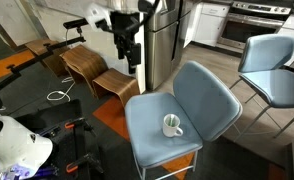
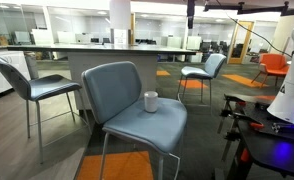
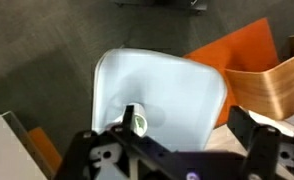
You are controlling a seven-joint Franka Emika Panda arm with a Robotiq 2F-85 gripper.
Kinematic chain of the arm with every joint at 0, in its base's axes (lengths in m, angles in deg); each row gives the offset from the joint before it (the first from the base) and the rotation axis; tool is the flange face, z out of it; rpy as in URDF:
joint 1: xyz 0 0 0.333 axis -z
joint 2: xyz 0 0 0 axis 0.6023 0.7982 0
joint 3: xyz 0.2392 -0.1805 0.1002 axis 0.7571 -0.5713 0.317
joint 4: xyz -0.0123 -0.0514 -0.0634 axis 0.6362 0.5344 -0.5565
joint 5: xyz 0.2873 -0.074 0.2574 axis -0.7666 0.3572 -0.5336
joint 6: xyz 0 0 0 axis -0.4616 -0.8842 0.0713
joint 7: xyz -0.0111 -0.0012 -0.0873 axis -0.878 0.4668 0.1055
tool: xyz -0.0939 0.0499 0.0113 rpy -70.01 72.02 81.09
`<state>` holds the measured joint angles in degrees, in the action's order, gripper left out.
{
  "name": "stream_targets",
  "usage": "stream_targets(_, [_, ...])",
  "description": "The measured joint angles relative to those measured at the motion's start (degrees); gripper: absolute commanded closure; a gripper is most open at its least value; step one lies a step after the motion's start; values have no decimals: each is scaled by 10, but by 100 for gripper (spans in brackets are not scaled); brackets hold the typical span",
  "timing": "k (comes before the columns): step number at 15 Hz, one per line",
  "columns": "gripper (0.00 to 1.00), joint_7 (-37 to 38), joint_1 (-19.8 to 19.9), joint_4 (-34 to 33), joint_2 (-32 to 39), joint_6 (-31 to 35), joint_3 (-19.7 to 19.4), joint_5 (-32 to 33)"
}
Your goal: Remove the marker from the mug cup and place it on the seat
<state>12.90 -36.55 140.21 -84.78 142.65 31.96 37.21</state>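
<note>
The small white mug cup (image 1: 172,126) stands on the light blue-grey seat (image 1: 157,140), near the backrest, and shows in both exterior views (image 2: 151,101). In the wrist view the mug cup (image 3: 137,121) shows a greenish marker (image 3: 141,124) inside it, on the seat (image 3: 177,85). My gripper (image 1: 133,62) hangs high above the floor, behind and to the side of the chair, well apart from the mug. In the wrist view the gripper (image 3: 184,120) is open and empty, its left finger overlapping the mug in the picture.
A second blue-grey chair (image 1: 274,68) on thin metal legs stands nearby and also shows in an exterior view (image 2: 35,86). Curved wooden stools (image 1: 92,68) and a steel fridge (image 1: 165,40) stand behind the gripper. Orange floor patches (image 2: 122,165) lie under the chair.
</note>
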Motion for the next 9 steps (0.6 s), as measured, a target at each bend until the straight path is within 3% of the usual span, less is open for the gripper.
stream_targets(5, [0,-76,5,64,78,167,-15,-27])
stream_targets(9, [0,-206,9,69,164,279,-16,-74])
